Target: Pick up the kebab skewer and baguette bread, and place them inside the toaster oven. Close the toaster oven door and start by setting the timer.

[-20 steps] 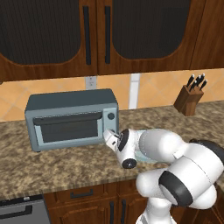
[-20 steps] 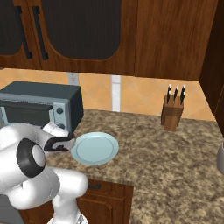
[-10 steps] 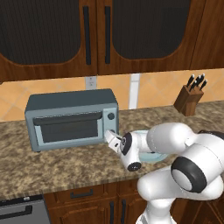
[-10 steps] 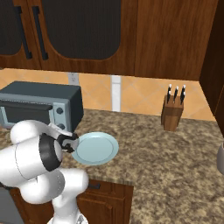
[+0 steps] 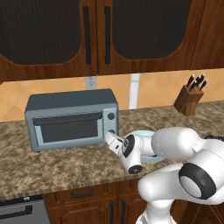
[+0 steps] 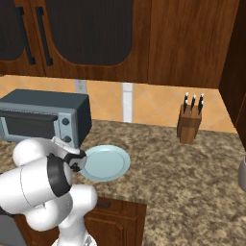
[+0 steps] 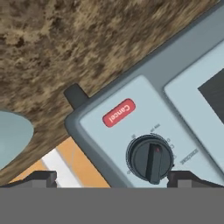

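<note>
Hand view: red "Cancel" label point(image 7: 118, 112) above dark knob point(image 7: 150, 159), fingers point(image 7: 39, 177) spread wide.

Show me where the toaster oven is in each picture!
Left base view: the toaster oven sits left of middle on the counter, door shut.
Right base view: it is at the left edge, behind the white arm.
Hand view: only its knob corner shows, at the lower right, rolled sideways.
Shared landmark: the pale blue plate, beside the oven's knob end.
</note>
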Motion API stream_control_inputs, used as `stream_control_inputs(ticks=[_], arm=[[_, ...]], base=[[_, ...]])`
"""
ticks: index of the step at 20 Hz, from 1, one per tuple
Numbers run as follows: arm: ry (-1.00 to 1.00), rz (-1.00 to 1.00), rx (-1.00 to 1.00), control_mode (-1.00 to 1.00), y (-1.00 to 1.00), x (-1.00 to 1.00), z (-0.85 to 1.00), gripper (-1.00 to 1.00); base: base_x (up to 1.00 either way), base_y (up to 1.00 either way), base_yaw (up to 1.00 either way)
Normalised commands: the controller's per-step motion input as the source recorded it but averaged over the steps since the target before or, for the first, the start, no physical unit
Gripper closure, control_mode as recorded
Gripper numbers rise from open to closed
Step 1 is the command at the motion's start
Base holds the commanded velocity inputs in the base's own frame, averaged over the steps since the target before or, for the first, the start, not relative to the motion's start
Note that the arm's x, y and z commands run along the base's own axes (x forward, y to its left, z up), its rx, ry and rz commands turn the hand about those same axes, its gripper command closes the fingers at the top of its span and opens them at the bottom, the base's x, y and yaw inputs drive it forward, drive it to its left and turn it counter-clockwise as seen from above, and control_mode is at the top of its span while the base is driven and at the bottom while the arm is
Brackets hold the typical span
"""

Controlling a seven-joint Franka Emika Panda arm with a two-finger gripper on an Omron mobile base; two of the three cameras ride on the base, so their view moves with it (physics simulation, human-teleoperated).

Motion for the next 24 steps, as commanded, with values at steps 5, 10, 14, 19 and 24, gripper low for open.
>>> stream_control_inputs(ticks=[5,10,14,19,24], arm=[[0.00,0.00,0.00,-1.00,0.01,0.00,0.00,-1.00],[0.00,0.00,0.00,-1.00,0.05,0.00,0.00,-1.00],[0.00,-0.02,0.00,-1.00,0.21,0.00,0.02,-1.00],[0.00,-0.07,0.00,-1.00,0.20,0.01,0.06,-1.00],[0.00,-0.08,0.00,-1.00,0.01,0.02,0.00,-1.00]], base=[[0.00,0.00,0.00],[0.00,0.00,0.00],[0.00,0.00,0.00],[0.00,0.00,0.00],[0.00,0.00,0.00]])
